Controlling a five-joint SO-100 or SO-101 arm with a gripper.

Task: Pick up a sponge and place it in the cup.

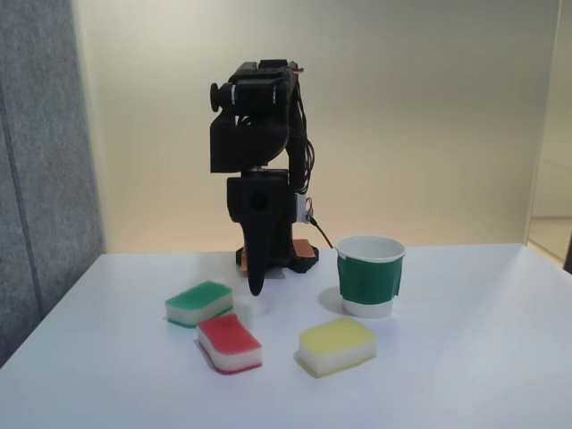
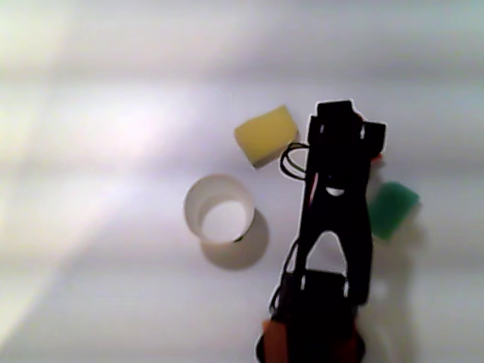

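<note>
Pointing straight down in the fixed view, the gripper (image 1: 256,284) hangs just above the table; whether its jaws stand wide or narrow cannot be told, and it holds nothing. The sponge (image 1: 229,343), red-topped, lies flat at about 7 o'clock from the fingertip, near but apart. The green sponge (image 1: 199,303) touches or nearly touches its far corner at 11 o'clock; the yellow sponge (image 1: 337,346) sits apart at 3 o'clock. The cup (image 1: 370,275) stands upright at 2 o'clock. A good grasp probably spans the red sponge's short sides, clear of the green one.
</note>
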